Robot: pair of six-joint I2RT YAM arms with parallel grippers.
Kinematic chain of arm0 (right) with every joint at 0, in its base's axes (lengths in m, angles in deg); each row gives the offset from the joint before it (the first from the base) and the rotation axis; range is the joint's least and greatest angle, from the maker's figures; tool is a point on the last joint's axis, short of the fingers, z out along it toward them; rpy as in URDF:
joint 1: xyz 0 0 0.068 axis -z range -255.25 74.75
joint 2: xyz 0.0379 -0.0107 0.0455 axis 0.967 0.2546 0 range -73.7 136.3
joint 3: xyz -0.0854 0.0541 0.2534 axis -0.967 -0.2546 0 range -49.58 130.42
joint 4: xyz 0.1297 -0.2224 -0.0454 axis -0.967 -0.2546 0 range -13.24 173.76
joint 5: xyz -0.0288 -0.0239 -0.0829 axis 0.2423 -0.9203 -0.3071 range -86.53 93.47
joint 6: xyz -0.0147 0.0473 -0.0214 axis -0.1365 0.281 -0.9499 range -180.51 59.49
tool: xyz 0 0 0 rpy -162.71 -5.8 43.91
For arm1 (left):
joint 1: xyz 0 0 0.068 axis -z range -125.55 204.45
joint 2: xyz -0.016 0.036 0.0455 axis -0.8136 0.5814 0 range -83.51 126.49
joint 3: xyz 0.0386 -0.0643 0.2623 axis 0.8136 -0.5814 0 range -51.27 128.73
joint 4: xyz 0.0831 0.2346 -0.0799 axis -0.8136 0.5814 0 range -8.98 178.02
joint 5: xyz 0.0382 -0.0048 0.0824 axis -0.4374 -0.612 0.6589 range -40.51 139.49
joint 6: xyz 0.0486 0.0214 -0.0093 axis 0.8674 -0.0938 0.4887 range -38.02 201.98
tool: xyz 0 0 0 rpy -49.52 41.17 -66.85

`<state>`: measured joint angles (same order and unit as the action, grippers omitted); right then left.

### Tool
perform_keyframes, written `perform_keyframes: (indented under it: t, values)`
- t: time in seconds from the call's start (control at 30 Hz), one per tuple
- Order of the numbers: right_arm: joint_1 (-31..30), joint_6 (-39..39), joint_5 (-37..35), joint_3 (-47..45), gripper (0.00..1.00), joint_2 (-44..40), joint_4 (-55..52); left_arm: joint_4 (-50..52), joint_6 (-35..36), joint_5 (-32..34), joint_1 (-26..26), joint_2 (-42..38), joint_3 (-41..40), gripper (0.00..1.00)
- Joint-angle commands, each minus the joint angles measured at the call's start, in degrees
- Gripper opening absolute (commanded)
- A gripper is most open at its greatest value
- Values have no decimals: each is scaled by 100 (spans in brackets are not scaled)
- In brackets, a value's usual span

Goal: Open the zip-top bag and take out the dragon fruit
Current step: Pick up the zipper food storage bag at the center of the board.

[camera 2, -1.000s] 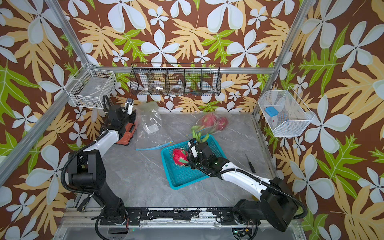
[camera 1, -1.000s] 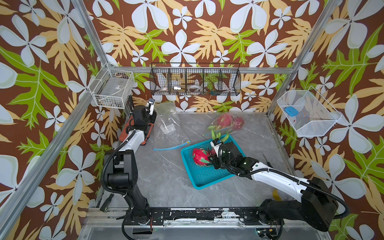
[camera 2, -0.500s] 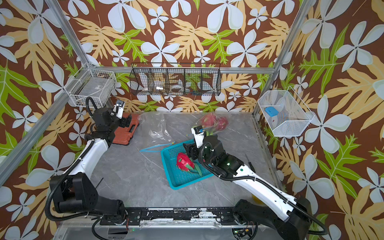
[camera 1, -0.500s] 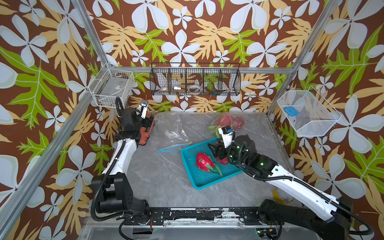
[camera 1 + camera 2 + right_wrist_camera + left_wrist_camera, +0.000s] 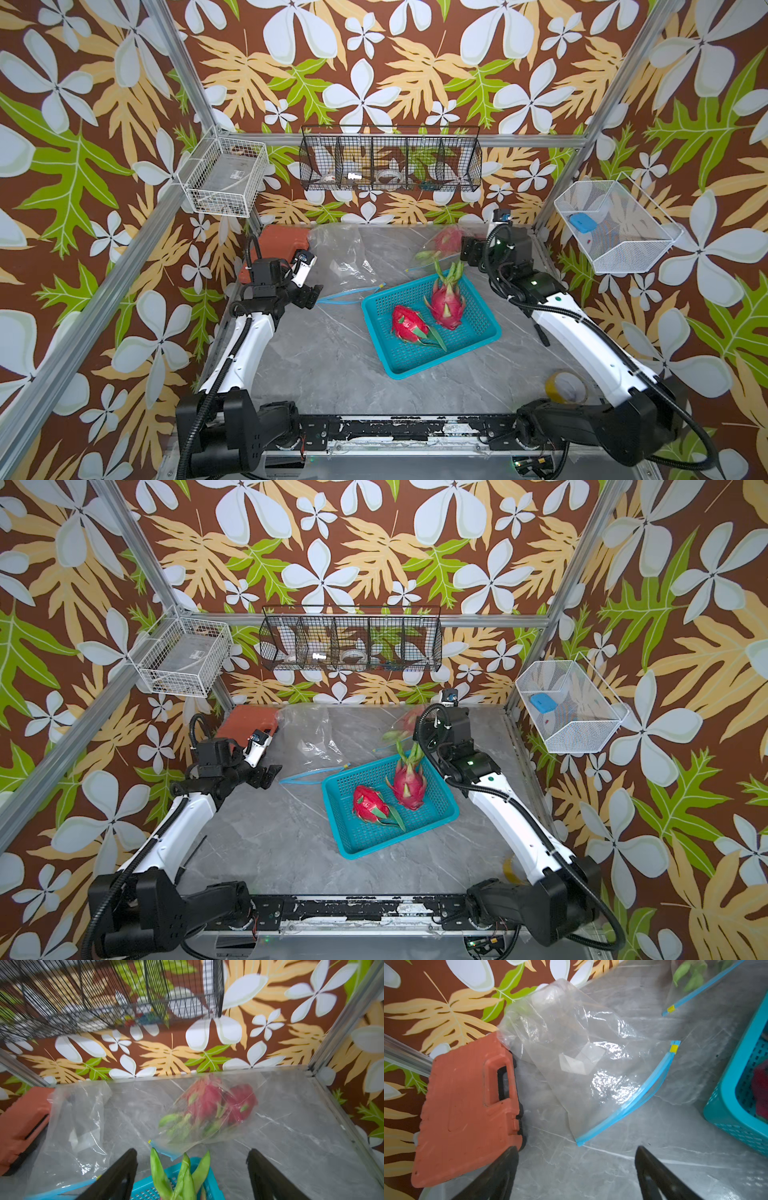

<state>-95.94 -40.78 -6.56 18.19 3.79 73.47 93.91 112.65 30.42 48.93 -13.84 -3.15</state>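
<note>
Now a second fruit (image 5: 446,303) stands in the basket (image 5: 415,361) beside the first fruit (image 5: 407,324), so half the job looks done. The right gripper (image 5: 191,1153) has let go and, jaws wide and empty, faces the far bag (image 5: 207,1109), which holds two more; whether its seal is shut is unclear. The left gripper (image 5: 576,1149), also open and empty, hovers by the emptied bag (image 5: 581,1053), dropped flat against the case (image 5: 467,1115).
</note>
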Motion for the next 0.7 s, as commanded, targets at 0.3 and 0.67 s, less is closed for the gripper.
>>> perform_keyframes:
  t: [0.3, 0.67]
  values:
    - [12, 1358, 367, -474, 82, 943, 1024, -352, 202, -167, -4, 218, -247, 85]
    - [21, 1372, 180, 652, 62, 1953, 633, -539, 343, -77, -7, 46, -575, 84]
